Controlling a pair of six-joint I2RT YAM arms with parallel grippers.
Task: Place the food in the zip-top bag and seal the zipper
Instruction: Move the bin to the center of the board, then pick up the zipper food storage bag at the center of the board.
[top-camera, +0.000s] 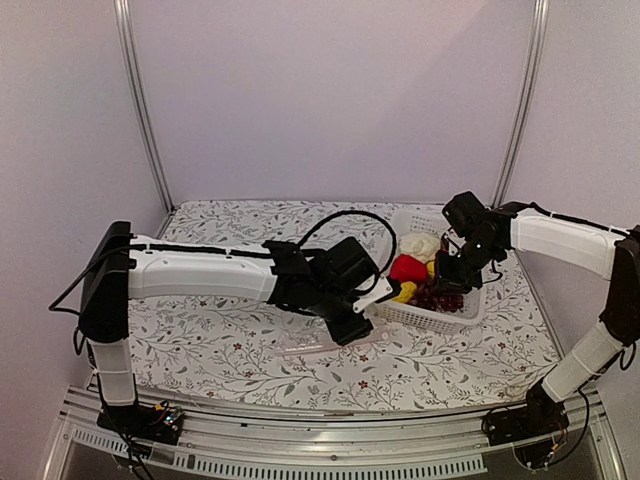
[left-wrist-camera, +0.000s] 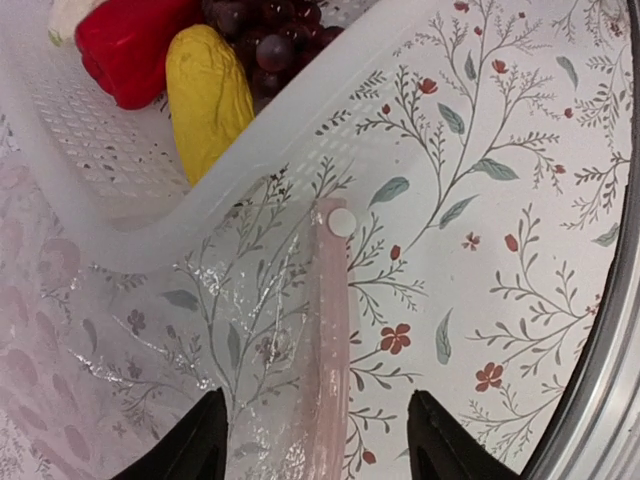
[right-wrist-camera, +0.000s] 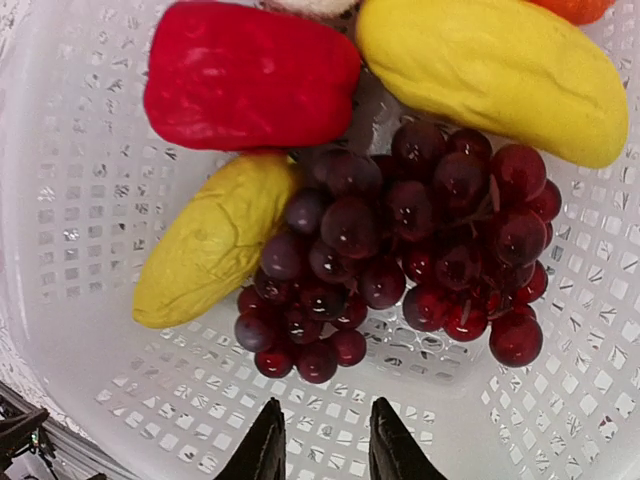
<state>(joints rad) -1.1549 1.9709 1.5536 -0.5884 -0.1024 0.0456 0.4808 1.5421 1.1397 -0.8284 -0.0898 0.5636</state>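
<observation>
The food lies in a white perforated basket (right-wrist-camera: 90, 330): a red pepper (right-wrist-camera: 250, 75), two yellow pieces (right-wrist-camera: 215, 240), a dark grape bunch (right-wrist-camera: 400, 240) and a sliver of orange fruit (right-wrist-camera: 575, 8). A white lumpy piece (top-camera: 420, 244) sits at the basket's far end. My right gripper (right-wrist-camera: 320, 450) hangs just above the grapes, narrowly open and holding nothing. The clear zip-top bag (left-wrist-camera: 200, 330) lies flat on the cloth against the basket. Its pinkish zipper (left-wrist-camera: 330, 350) ends at a small white slider (left-wrist-camera: 341, 221). My left gripper (left-wrist-camera: 320, 445) is open, straddling the zipper from above.
The basket (top-camera: 440, 318) stands right of centre on the floral tablecloth (top-camera: 220, 340). Its near rim (left-wrist-camera: 300, 140) overlaps the bag's edge. The left arm stretches across the table's middle. A metal frame rail (left-wrist-camera: 600, 400) runs along the table's near edge.
</observation>
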